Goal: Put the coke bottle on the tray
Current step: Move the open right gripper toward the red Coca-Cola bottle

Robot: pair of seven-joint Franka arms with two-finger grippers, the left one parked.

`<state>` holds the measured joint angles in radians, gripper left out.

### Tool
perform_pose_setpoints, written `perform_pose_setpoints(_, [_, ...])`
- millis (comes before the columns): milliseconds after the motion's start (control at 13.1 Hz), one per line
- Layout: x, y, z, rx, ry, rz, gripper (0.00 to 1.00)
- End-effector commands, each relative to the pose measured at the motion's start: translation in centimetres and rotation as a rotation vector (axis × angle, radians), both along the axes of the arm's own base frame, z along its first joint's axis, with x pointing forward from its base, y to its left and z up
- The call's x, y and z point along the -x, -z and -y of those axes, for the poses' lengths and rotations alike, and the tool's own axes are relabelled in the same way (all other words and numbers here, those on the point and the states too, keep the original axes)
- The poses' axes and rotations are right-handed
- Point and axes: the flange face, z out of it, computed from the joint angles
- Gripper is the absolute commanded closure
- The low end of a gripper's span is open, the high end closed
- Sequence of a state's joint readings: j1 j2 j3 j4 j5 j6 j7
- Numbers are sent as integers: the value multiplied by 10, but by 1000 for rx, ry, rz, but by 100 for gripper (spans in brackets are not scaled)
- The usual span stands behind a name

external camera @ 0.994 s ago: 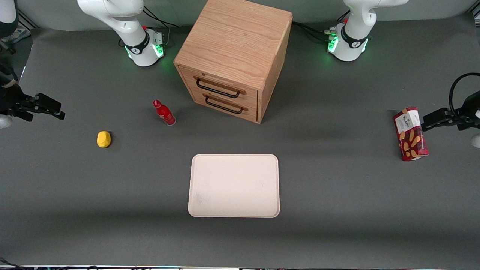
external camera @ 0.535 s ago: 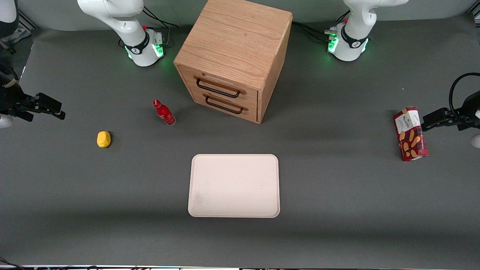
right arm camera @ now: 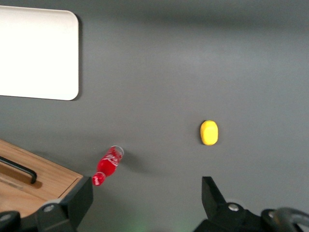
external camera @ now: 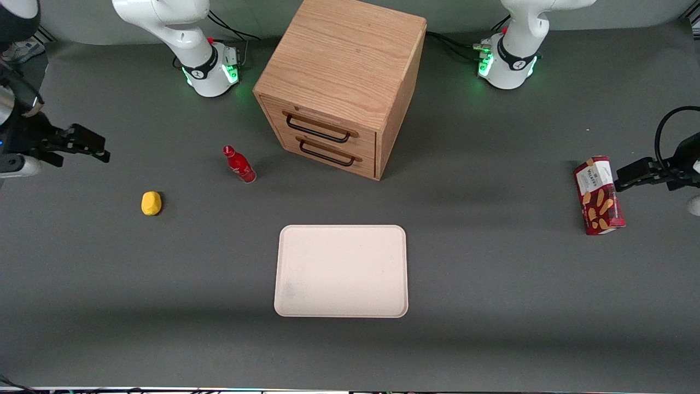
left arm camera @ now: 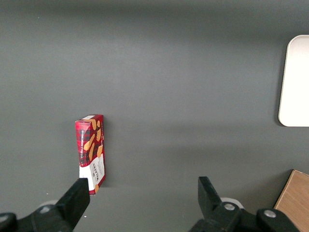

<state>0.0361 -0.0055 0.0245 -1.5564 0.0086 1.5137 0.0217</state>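
While the coke bottle (external camera: 239, 164) stands upright on the table mat, in front of the cabinet (external camera: 340, 82) and farther from the front camera than the tray (external camera: 342, 271), it's untouched, so the step is approach & grasp. Its long axis runs vertical, cap up, so a level side grip around mid-body, w/ fingers straddling it, looks best. The gripper (external camera: 87, 144) hangs well apart toward the working arm's end, jaws wide & empty, off to the side of the yellow lump (external camera: 151, 203).
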Motion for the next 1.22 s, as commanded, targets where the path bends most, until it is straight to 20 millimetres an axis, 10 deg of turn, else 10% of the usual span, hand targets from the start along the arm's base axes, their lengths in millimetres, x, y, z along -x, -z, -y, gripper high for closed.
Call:
perform_pose_setpoints(0, [25,-9,-27,-11,45,6,0])
perform_pose_setpoints(1147, [129,7,-138,12,89,8,0])
